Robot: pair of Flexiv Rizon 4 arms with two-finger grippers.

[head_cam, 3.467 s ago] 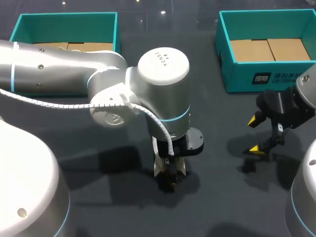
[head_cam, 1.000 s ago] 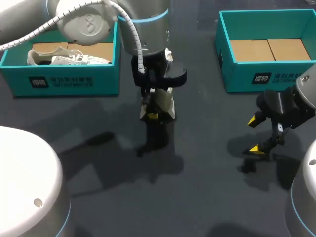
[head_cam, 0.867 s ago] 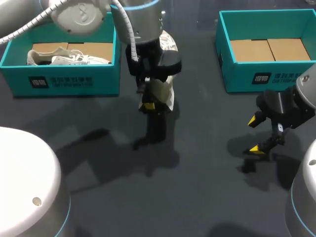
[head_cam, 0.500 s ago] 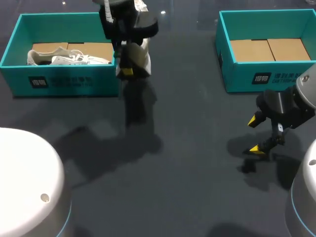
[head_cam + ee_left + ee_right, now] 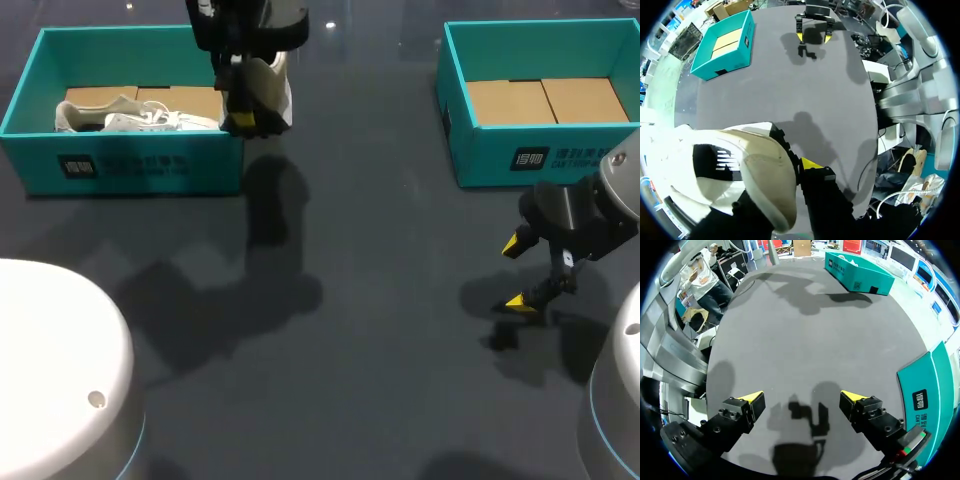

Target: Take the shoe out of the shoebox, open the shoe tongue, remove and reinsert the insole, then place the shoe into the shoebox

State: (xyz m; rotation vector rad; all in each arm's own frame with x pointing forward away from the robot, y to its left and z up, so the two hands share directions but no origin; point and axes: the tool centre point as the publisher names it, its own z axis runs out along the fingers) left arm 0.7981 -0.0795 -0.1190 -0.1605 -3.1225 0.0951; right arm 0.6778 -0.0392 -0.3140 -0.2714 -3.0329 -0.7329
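Our left fingers (image 5: 250, 116) clamp a white shoe (image 5: 752, 185) in the air at the right end of the left shoebox (image 5: 130, 168). From the wrist we see only one yellow tip; the shoe hides the other. A second shoe (image 5: 130, 117) lies partly hidden inside that box. Our right fingers (image 5: 519, 272) hang wide open, holding nothing, over the table (image 5: 380, 330).

The gripper (image 5: 790, 170) seemingly clamps the shoe (image 5: 760, 187) (one fingertip hidden).
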